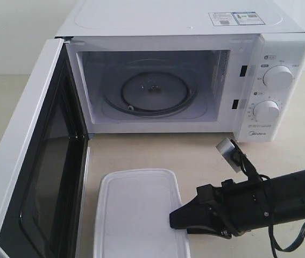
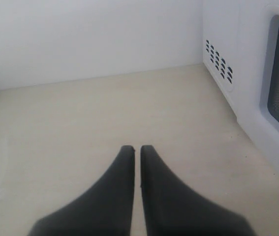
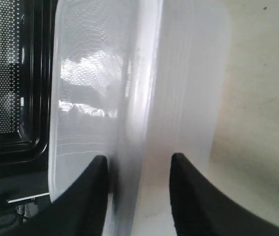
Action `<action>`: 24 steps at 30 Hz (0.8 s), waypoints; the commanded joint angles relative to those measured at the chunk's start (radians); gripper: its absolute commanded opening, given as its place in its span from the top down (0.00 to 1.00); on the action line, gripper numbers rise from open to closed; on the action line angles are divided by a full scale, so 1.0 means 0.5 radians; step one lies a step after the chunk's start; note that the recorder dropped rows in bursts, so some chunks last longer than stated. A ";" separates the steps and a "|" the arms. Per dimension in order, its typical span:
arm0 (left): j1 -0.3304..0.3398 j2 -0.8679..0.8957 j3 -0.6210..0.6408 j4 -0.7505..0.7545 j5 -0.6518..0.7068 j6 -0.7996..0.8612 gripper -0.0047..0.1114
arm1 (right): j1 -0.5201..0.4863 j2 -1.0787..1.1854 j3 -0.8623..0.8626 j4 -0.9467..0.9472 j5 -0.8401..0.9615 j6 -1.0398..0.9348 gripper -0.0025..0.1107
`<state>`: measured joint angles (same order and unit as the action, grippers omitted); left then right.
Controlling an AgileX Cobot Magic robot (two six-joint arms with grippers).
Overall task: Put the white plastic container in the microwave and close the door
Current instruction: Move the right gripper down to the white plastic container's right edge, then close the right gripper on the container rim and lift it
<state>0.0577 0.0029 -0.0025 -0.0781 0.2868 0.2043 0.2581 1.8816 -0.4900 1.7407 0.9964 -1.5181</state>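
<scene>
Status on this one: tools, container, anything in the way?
Left tool shut, empty. Right tool straddling edge of shallow translucent-white lidded plastic container on the table, grip unconfirmed. White boxy microwave ahead, door wide open, glass turntable bare.

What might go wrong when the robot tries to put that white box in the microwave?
1. The right gripper has its fingers around just one edge of the white plastic container, so the box might tip or slip when lifted.
2. The door stands open right next to the container, so the box could bump it.
3. The box might catch on the front edge of the microwave going in.
</scene>
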 commanded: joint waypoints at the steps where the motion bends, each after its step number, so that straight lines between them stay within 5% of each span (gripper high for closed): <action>1: 0.003 -0.006 0.005 -0.018 -0.003 -0.022 0.92 | 0.003 0.006 -0.001 0.007 -0.006 -0.072 0.86; 3: 0.003 -0.006 0.005 -0.018 -0.003 -0.022 0.92 | 0.003 0.006 -0.001 0.007 0.005 -0.118 0.98; 24: 0.003 -0.006 0.005 -0.018 -0.003 -0.022 0.92 | 0.003 -0.467 0.003 0.007 -0.277 0.124 0.98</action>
<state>0.0577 0.0029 -0.0025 -0.0781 0.2868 0.2043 0.2591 1.6992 -0.4903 1.7416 0.8725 -1.4959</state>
